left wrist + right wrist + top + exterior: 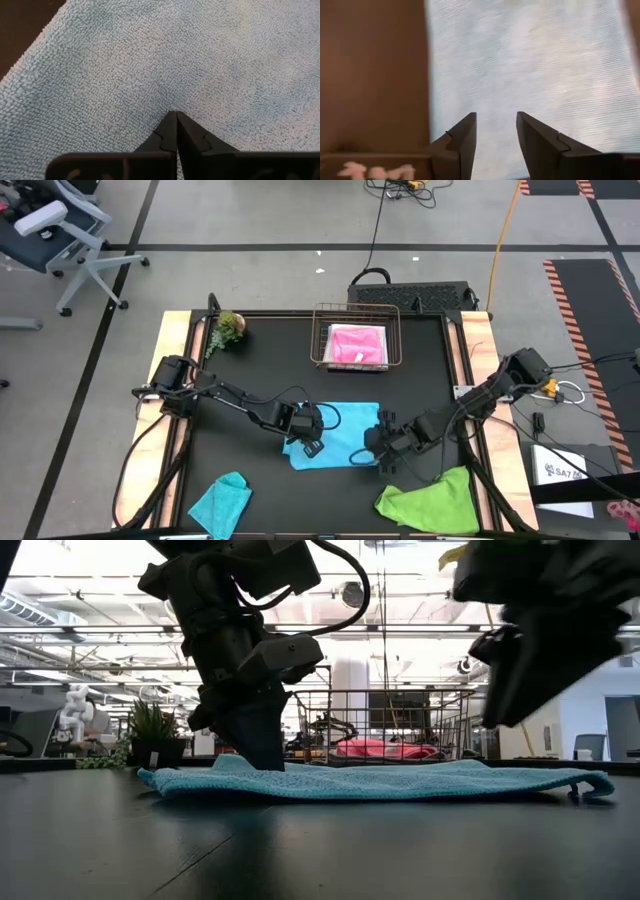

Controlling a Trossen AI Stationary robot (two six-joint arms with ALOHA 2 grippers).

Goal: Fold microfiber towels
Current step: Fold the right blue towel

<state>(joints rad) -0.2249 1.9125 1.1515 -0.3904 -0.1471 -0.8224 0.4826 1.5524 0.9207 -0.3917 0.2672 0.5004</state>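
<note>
A sky blue towel [340, 438] lies folded and flat in the middle of the black table. My left gripper [310, 440] is shut, with its tips down on the towel's left part [262, 765]. My right gripper [373, 450] hangs open a little above the towel's right end [510, 700], with nothing between its fingers [495, 120]. A hot pink towel [358, 345] lies folded in the wire basket. A teal towel [222, 502] and a lime green towel [430, 500] lie crumpled near the table's front edge. My left gripper presses its shut fingertips [175, 120] down on the top face of the sky blue towel [165, 95], near its left end. The fingers slant steeply down from above. The towel lies flat on the table under them.
The wire basket [322, 330] stands at the far middle of the table. A small green plant [228, 330] sits at the far left. Wooden rails run along the table's left and right sides.
</note>
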